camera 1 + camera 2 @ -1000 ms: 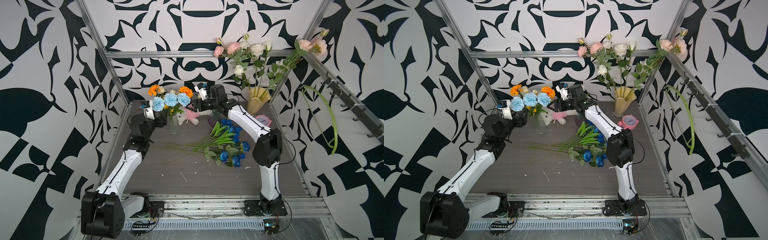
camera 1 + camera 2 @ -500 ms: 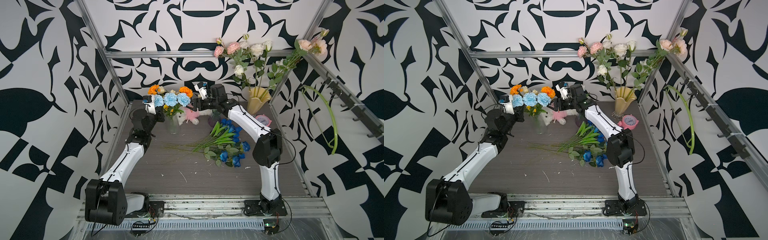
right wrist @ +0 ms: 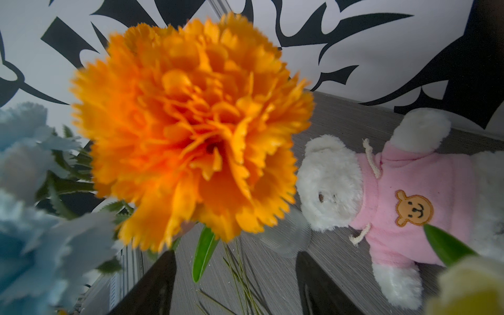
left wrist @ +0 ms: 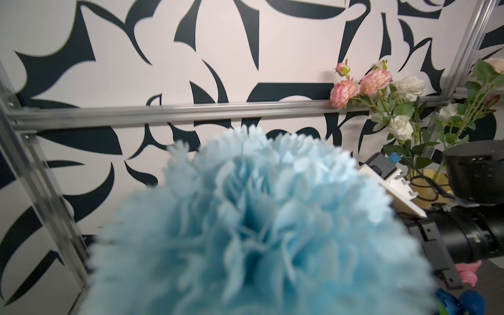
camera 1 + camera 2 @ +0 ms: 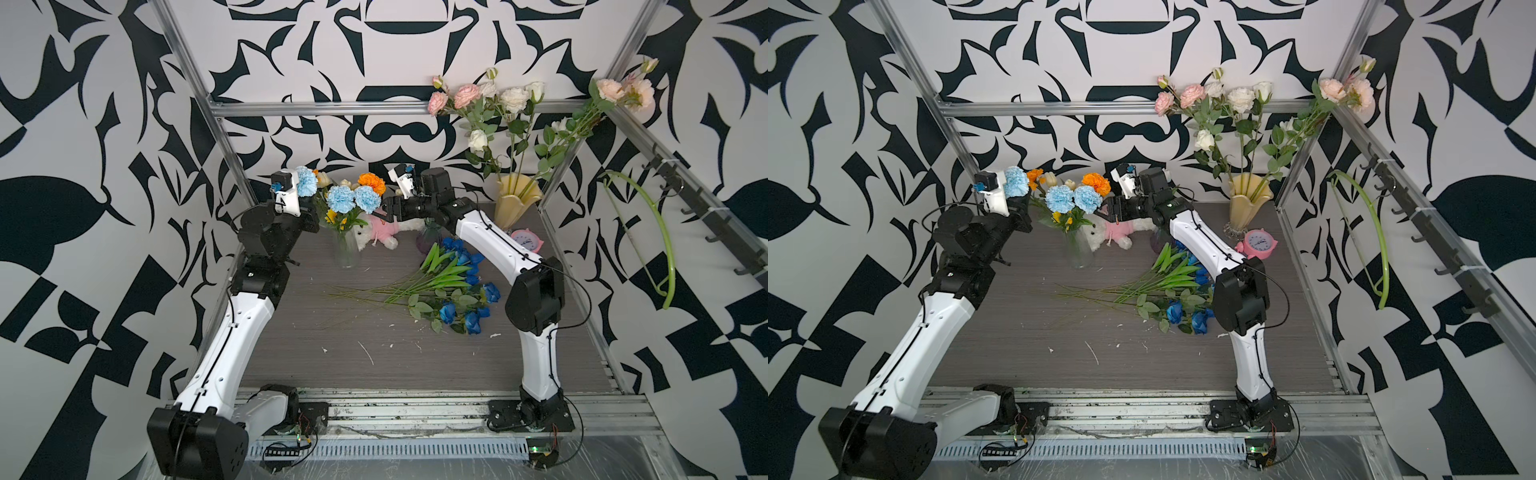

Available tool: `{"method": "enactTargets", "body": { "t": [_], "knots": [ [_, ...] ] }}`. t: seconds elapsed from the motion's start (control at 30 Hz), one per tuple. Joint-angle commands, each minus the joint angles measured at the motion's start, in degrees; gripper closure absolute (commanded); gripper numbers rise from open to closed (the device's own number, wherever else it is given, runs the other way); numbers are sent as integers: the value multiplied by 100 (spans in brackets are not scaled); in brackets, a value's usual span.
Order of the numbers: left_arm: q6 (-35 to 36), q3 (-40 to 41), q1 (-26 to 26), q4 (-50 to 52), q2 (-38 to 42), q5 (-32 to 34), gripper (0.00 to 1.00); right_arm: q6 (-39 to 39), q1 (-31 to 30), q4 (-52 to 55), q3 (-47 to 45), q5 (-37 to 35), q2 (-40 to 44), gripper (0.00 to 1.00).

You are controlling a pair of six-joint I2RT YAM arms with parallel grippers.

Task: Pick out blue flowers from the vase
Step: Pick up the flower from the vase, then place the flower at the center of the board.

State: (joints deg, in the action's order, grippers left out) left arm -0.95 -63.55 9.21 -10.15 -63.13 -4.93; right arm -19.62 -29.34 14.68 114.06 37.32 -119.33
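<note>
A clear glass vase (image 5: 345, 254) at the back of the table holds two pale-blue carnations (image 5: 353, 198) among orange marigolds (image 5: 372, 183) and yellow blooms. A third pale-blue carnation (image 5: 306, 181) stands up and to the left of the bunch, just above my left gripper (image 5: 314, 212), which is shut on its stem. Its head (image 4: 259, 231) fills the left wrist view and hides the jaws. My right gripper (image 3: 234, 283) stands open by the orange marigold (image 3: 191, 131), nothing between its fingers (image 3: 155, 283). Several blue flowers (image 5: 461, 291) lie piled on the table.
A plush bear in pink (image 5: 384, 232) lies behind the vase. At the back right stand a yellow vase (image 5: 517, 199) of pink and white roses and a pink alarm clock (image 5: 527, 240). A green hanger (image 5: 660, 249) hangs on the right wall. A metal frame post (image 5: 232, 166) is close to the left arm.
My left gripper shut on one pale-blue carnation and lifted it. That flower has shifted up and left, away from the other two. The right arm has stayed put.
</note>
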Motion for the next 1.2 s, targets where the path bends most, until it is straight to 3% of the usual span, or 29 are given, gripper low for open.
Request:
{"method": "enactTargets", "body": {
  "t": [0.0,0.2,0.5,0.6,0.73,0.83,0.97,1.17],
  "knots": [
    [421,-422,-16,698,307,27,100,-30,-14,-264,220,126,189,32],
    [1037,-1535,-16,2531,640,247,100,101,8,-18,502,81,261,32],
    [1688,-2110,-16,3845,1134,787,100,289,86,369,939,-77,398,32],
    [1715,-1844,-9,4139,1121,898,100,359,116,388,1041,-283,509,32],
    [2166,-908,135,3822,1251,1603,100,586,242,872,1658,-523,524,32],
    [2630,-387,907,3618,1192,2527,100,611,387,999,1881,-585,605,32],
    [3258,255,2621,2877,1169,4036,100,634,584,1043,1720,-601,790,32],
    [3260,627,4012,2752,686,4962,100,549,787,665,838,-603,1247,32]
  ]
}}
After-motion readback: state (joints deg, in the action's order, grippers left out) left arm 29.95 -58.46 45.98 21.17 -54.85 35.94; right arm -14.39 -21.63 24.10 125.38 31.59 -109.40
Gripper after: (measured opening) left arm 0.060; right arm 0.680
